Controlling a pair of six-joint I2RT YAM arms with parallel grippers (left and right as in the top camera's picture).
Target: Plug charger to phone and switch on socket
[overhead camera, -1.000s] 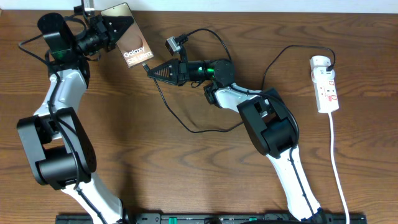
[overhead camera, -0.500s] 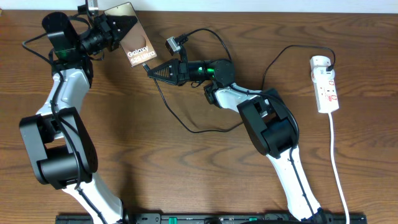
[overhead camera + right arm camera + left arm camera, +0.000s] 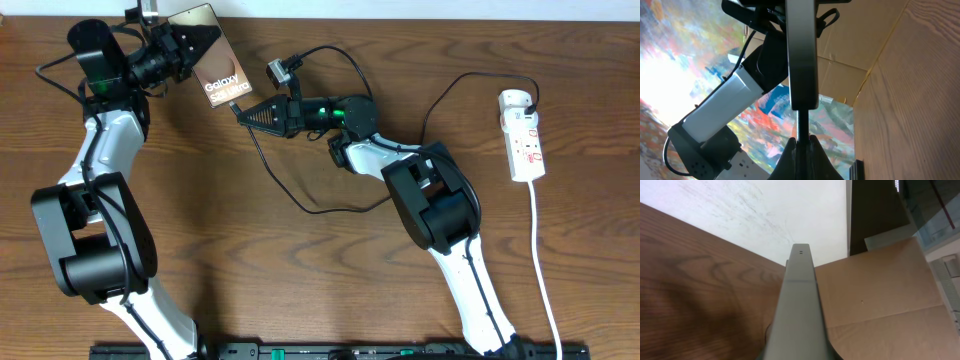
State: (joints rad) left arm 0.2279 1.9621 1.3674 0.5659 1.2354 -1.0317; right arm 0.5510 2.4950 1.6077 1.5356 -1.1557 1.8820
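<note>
Seen from overhead, the left pincer [image 3: 198, 48] is pressed onto the upper end of the phone [image 3: 222, 78] and holds it lifted and tilted near the far left edge of the surface [image 3: 300, 290], its "Galaxy" lettering facing up. The right pincer [image 3: 241, 112] is just below the phone's lower end, pinching the plug end of the charger [image 3: 300, 205]. From there the black cable loops down across the wood and back up to the socket [image 3: 524, 140], which lies flat well off to the right with its white cord [image 3: 541, 260] trailing toward the near edge.

The left wrist view shows only the phone [image 3: 800, 310] edge-on, a grey strip with two small holes at its far end; none of the fingers show there.

The right wrist view gives the meeting point. Both fingers [image 3: 789, 150] close on the thin charger [image 3: 799, 122], which rises straight to the phone's [image 3: 801, 55] end and touches it. Whether it is fully seated cannot be told.
</note>
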